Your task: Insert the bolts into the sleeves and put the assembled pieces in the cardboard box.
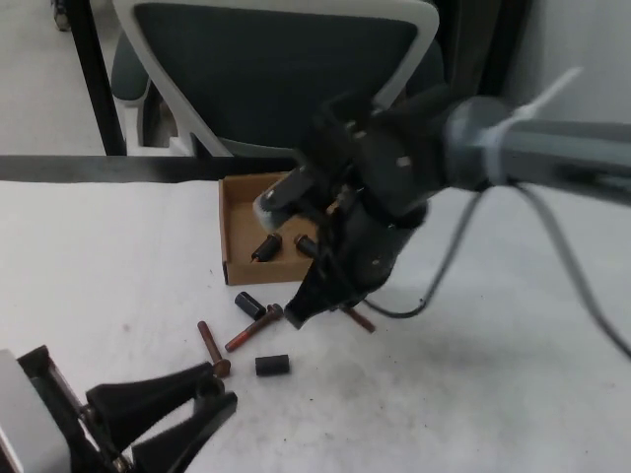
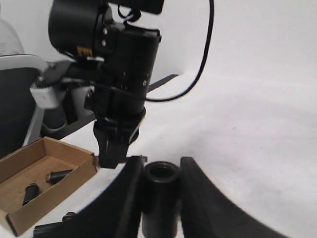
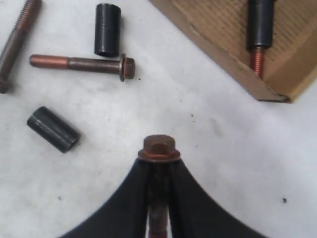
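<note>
The white worktop (image 1: 513,394) lies bare to the right and left of the parts, and its far edge runs along a dark rail. Behind that edge stands a chair (image 1: 276,69). The cardboard box (image 1: 246,207) sits just inside the far edge, open side up, with two assembled pieces (image 1: 266,246) lying in it.

The right gripper (image 3: 158,166) hangs just in front of the box's near wall, closed narrowly on a bolt (image 3: 158,148) whose head stands clear above the fingertips. The left gripper (image 2: 161,167) is at the near edge, clamped on a black sleeve (image 2: 161,198) with its open end facing up.

Between the two grippers, loose on the worktop, lie two bolts (image 3: 81,63) and two sleeves (image 3: 53,129), all apart from the box.
</note>
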### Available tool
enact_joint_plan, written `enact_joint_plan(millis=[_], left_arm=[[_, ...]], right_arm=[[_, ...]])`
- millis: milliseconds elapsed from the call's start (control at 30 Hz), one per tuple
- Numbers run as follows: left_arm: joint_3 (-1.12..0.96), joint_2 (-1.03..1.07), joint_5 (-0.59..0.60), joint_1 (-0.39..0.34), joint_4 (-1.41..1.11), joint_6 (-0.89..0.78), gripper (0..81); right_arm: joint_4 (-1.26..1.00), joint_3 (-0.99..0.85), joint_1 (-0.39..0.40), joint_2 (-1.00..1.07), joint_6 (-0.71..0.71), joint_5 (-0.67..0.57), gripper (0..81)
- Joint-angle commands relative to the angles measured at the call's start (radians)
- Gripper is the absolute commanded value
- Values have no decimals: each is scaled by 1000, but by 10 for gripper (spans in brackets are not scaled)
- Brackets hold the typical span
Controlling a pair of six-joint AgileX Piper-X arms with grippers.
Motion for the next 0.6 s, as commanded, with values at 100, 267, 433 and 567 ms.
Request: enact_joint_plan(millis=[100, 267, 433, 567], left_arm=[[-9, -10, 88, -2, -5, 79, 8], [-9, -10, 102, -2, 12, 143, 8], [-9, -10, 102, -2, 12, 203, 8], [-9, -10, 111, -2, 12, 205, 8]], right_arm=[[-193, 245, 30, -296, 68, -24, 2], [-392, 449, 78, -532, 148, -54, 2], [-634, 643, 180, -732, 217, -80, 2], [-852, 778, 286, -829, 240, -74, 2]])
